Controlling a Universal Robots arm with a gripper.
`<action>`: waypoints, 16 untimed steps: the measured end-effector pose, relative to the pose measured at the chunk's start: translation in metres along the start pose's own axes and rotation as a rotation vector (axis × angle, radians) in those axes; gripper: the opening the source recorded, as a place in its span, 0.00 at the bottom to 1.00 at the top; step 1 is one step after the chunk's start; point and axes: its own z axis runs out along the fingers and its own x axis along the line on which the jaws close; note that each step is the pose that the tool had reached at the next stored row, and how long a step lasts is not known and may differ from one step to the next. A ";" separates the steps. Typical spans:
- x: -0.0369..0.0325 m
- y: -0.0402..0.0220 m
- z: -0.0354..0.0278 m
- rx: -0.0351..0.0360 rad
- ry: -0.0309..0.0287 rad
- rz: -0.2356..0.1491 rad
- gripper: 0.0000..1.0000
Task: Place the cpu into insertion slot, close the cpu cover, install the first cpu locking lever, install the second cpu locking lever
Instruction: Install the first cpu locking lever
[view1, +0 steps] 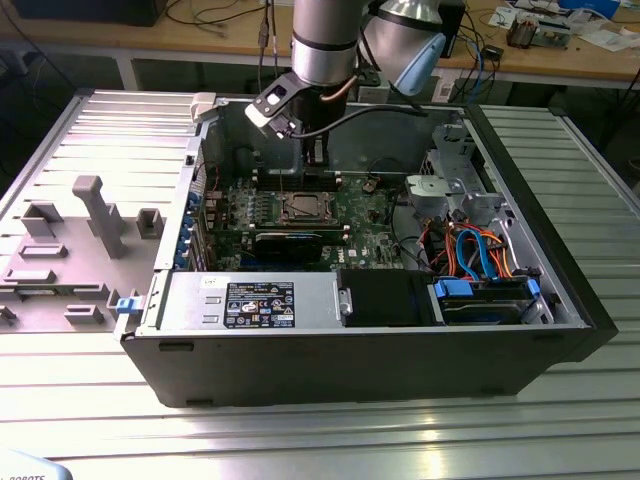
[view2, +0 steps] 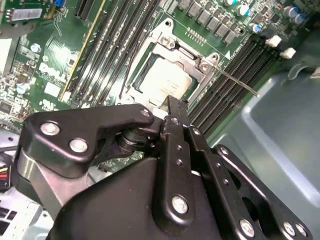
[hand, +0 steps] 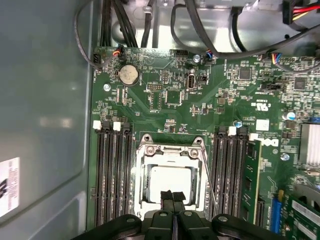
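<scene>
The cpu (hand: 170, 181) shows its dull silver top inside the insertion slot (hand: 141, 175) on the green board; it also shows in the second wrist view (view2: 167, 80). The cpu cover (hand: 169, 150) lies flat around it as a silver frame. A thin wire locking lever (hand: 209, 180) slants up off one side of the socket, its free end sticking out (view2: 240, 84). My gripper (hand: 173, 196) hangs just above the socket's edge, black fingers pressed together and shut on nothing. In the exterior view the gripper (view1: 318, 158) hangs over the socket (view1: 300, 208).
Long black memory slots (hand: 112, 175) flank the socket on both sides. A coin battery (hand: 127, 74) and cables (hand: 190, 20) lie further along the board. The grey case wall (hand: 45, 100) stands close by. Drive bays and coloured cables (view1: 480, 255) fill the exterior view's right.
</scene>
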 end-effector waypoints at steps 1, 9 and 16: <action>0.0001 -0.0001 -0.0026 -0.0001 0.0000 0.000 0.11; 0.0001 -0.0002 -0.0070 -0.0001 -0.0001 -0.007 0.11; 0.0001 -0.0002 -0.0068 0.0031 -0.0038 -0.144 0.11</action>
